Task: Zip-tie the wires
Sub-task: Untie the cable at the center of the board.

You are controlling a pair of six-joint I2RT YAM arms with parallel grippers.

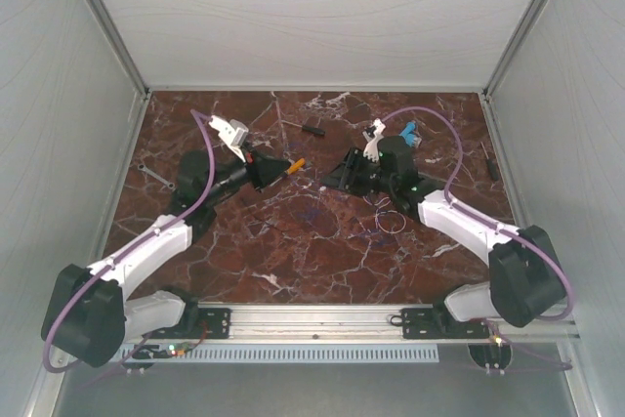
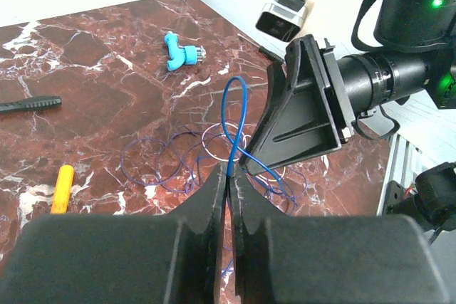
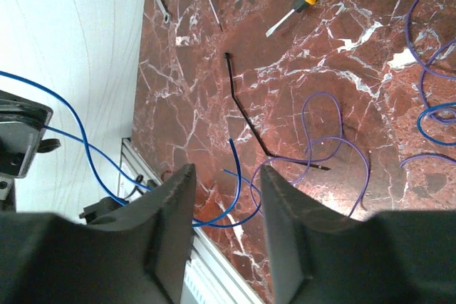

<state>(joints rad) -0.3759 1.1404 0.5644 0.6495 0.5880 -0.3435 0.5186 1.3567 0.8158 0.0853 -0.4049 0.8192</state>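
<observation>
The wires [image 2: 178,158] are thin purple-blue and whitish loops lying on the marble; in the top view they [image 1: 388,219] lie in front of the right arm. My left gripper [image 2: 229,174] is shut on a bright blue strand [image 2: 235,105] that loops up from its tips. In the top view the left gripper [image 1: 281,171] points right, towards the right gripper [image 1: 337,179]. My right gripper [image 3: 226,179] is open, and the blue strand [image 3: 242,204] passes between its fingers without touching them. A thin black bent zip-tie [image 3: 246,112] lies on the table beyond, next to purple loops [image 3: 335,140].
An orange-handled screwdriver [image 1: 296,165] lies between the grippers. A blue plastic piece [image 1: 408,134] lies behind the right arm, a black screwdriver [image 1: 491,161] at the right edge, a small wrench [image 1: 154,175] at the left. White walls enclose the table.
</observation>
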